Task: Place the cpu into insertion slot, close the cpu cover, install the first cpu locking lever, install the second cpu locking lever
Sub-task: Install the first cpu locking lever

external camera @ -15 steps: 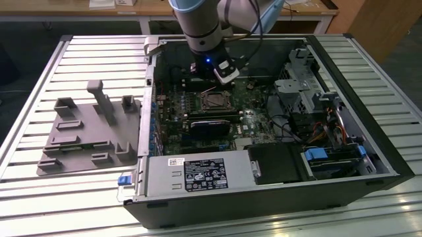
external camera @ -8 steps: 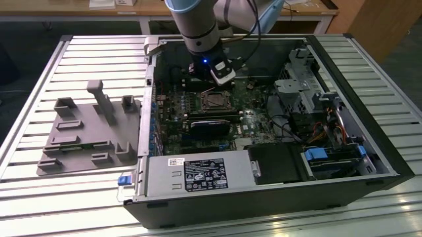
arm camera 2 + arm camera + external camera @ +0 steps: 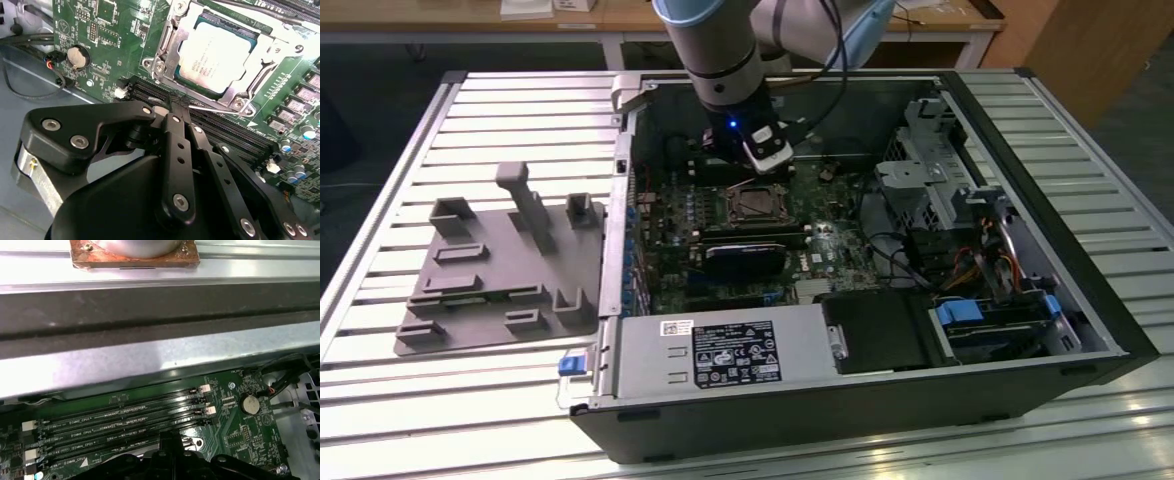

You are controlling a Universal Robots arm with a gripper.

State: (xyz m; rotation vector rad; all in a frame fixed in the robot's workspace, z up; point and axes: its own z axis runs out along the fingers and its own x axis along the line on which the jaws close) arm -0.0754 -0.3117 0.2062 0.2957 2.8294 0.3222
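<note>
Hovering tool [image 3: 172, 106] nr cpu [image 3: 212, 52] w/ faint print

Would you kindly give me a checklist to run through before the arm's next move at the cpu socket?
1. cpu seated flat: ok.
2. cover down around the cpu: ok.
3. lever along the cover's edge latched: cannot tell.
4. gripper close to the lever's end: ok.
5. cables apart from the gripper: ok.
</note>
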